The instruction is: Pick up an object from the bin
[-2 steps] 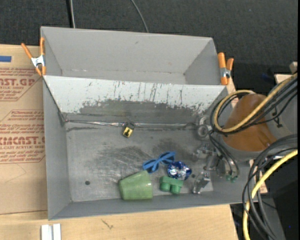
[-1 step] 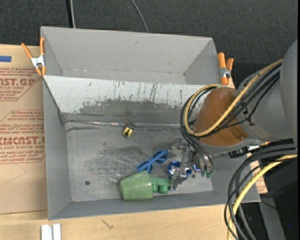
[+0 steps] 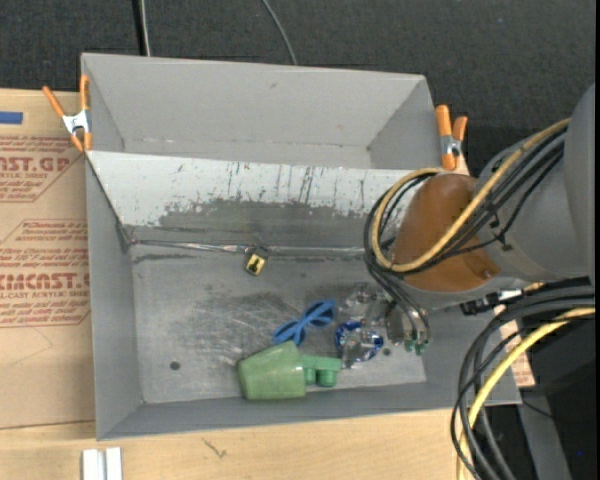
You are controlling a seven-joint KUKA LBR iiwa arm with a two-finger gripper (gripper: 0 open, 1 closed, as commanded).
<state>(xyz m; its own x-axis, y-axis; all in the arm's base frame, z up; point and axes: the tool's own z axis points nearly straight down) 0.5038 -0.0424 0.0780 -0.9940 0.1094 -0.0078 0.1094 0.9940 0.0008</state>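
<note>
A: Nearest the lens: the arm [image 3: 540, 218], bulky, with orange cover [image 3: 430, 233] and looped cables [image 3: 500, 368], leaning in over the right wall of the grey bin [image 3: 230, 98].

B: And the gripper [image 3: 375, 333]?

A: Down low over the front right part of the floor, close to the right wall. Clenched or released, cannot tell from here.

B: Anything at it?

A: A small blue-and-white thing [image 3: 352, 336], right at the tip. Gripped or merely underneath, cannot tell either.

B: Neighbours?

A: Just to the left, a blue looped piece [image 3: 308, 321], rather like scissor handles, lying flat. Nearer the front wall, a pale green bottle-shaped thing [image 3: 278, 376] on its side, darker green cap pointing right, cap end near the gripper.

B: Room to move?

A: Tight on the right and at the front, with the walls, the green thing and the blue piece all close by. Wide open to the left and toward the back — bare, scuffed floor [image 3: 190, 318].

B: Anything out that way?

A: One small yellow-and-black bit [image 3: 255, 261] at the foot of the sloped back wall — well apart from the rest.
</note>
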